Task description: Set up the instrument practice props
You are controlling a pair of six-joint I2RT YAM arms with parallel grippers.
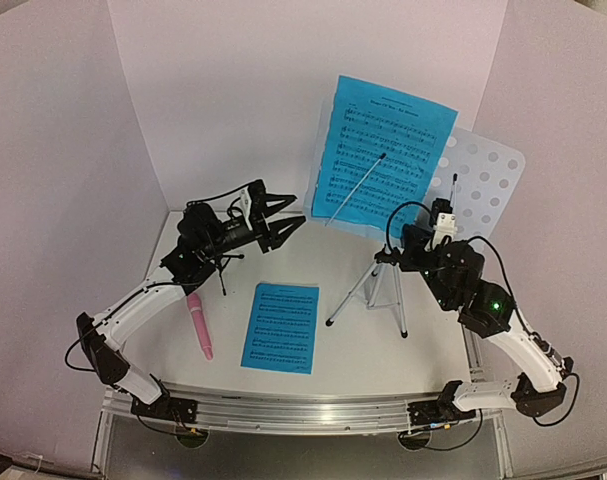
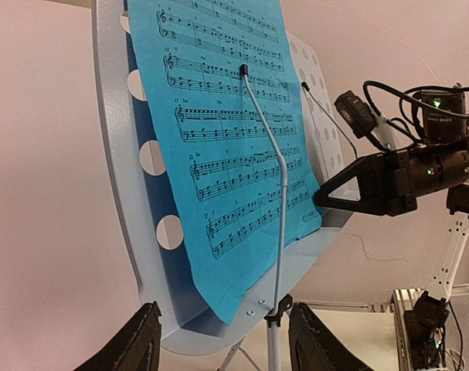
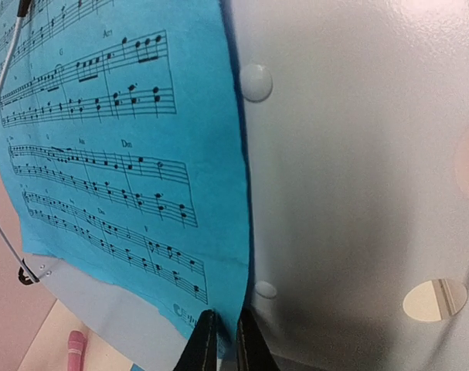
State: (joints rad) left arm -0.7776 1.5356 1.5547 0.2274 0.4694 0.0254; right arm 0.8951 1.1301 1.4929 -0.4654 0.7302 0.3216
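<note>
Right wrist view: the right pincer (image 3: pixel 222 318) is closed to a slit on the lower edge of the page (image 3: pixel 103 154), with the thin paper nipped between its tips.
Left wrist view: the left pincer (image 2: pixel 225 317) is spread wide with nothing in it. It is aimed at the stand (image 2: pixel 110 154) ahead of it.
Page position: directly above the right pincer's tips, lying against the desk (image 3: pixel 358 154), whose bare part runs off to that pincer's right. A wire (image 2: pixel 280 178) crosses the page's face.
Risk, tearing: likely if the right pincer pulls down or sideways while the wire pins the sheet, since the hold is on a narrow strip of thin paper.
Risk, tipping: the stand looks top-heavy on slim legs, so a push on the desk from either pincer could topple it.
Risk, slipping: once let go, the skewed page may slide off the lip, as the wire presses only its middle.
Look of page: bright blue with black staves, flat but set askew, its lower corner hanging past the lip.
Look of stand: pale perforated desk tilted back on a thin silver tripod (image 1: pixel 381 278) below the right pincer.
Other props: the second page (image 1: pixel 283 326) lies flat on the table (image 1: pixel 373 360) behind both pincers. The mic (image 1: pixel 200 325) and mount (image 1: pixel 220 265) sit behind the left pincer, beside its arm.
</note>
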